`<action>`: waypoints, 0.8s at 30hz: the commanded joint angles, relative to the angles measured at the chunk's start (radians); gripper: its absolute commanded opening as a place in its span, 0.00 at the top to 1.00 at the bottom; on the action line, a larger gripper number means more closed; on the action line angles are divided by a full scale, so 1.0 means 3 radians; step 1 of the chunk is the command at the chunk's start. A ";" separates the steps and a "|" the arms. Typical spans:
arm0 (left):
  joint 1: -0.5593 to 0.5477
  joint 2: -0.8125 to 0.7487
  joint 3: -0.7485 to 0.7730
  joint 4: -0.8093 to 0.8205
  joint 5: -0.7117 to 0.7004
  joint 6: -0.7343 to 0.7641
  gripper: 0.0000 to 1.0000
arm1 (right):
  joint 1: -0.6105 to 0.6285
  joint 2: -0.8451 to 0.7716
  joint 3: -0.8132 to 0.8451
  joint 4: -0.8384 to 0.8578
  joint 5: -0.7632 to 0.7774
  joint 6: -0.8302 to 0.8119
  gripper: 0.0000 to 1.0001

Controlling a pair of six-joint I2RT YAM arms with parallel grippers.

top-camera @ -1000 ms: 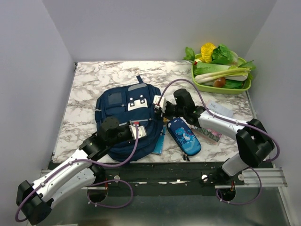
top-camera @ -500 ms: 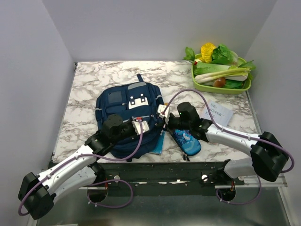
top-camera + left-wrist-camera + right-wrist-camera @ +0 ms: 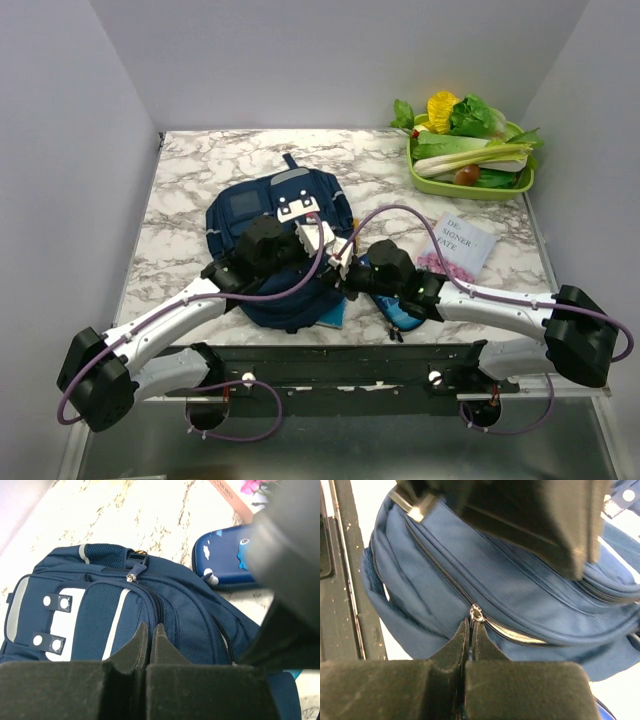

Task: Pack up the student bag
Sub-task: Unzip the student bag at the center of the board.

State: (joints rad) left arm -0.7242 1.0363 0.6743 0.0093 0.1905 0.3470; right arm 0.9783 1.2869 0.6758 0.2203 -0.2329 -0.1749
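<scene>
Your left gripper (image 3: 149, 628) is closed tight against the student bag (image 3: 245, 215), which lies flat on the marble table (image 3: 200, 160) near its front edge. Your right gripper (image 3: 470, 623) looks clamped on the zipper pull (image 3: 476, 613). Expect soft, limp cloth that bunches and slides, so hold the fabric beside the zip and tug only the tab.

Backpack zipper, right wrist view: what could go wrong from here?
1. Right jaws pinch only the tip of the zipper pull; it may slip free.
2. Left jaws seem to hold little fabric, so the student bag could drag instead of unzipping.
3. The right arm crowds the pencil case and might shove it.
</scene>
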 commanded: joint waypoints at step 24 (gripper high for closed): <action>0.0655 0.1510 0.2226 -0.0757 0.0075 -0.1525 1.00 | 0.1090 0.0966 0.0452 0.1173 0.0797 -0.0066 0.99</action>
State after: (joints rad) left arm -0.5510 1.4788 1.2552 -0.3359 0.2478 -0.0845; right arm 1.2526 1.5135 0.7338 0.5400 0.1677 -0.1978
